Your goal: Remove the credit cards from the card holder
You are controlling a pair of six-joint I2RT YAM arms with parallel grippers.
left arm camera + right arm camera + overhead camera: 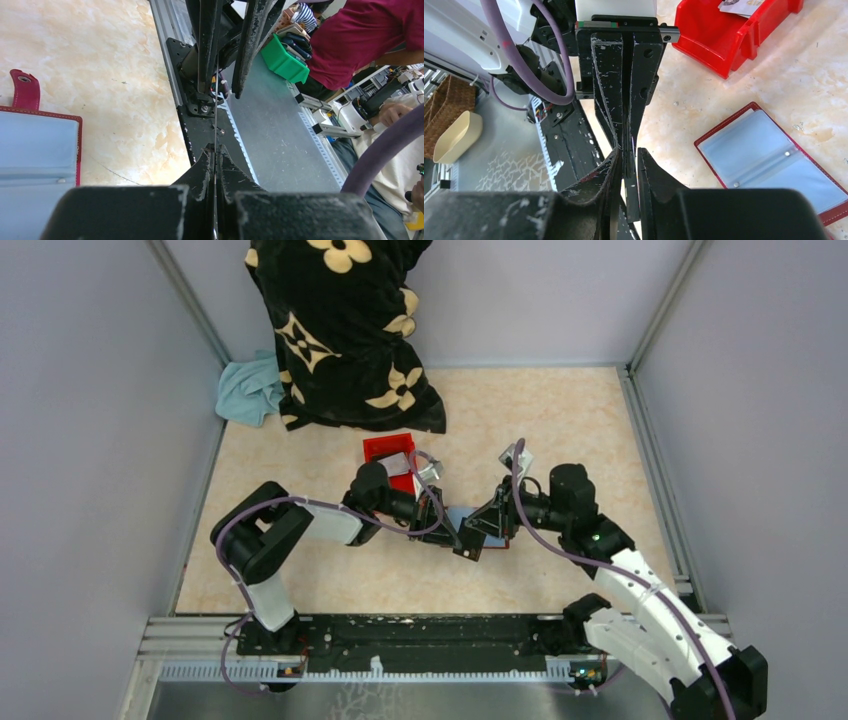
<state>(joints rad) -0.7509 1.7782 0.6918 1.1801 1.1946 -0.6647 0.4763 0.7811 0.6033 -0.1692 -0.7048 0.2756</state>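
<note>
Lying open and flat near the middle of the worktop (560, 420), the card holder (769, 160) showed its pale blue sleeves upward, its long axis slanting across the right wrist view and its clasp tab (22, 90) jutting from one edge. Close over it the two arms met tip to tip: the left tool (215, 150) was pressed together, a thin edge-on line in its seam too slight to identify, while the right tool (626, 155) stood slightly apart, straddling the free end of that line. A red box (724, 45) sat just beyond the holder; bare worktop lay open to the right
</note>
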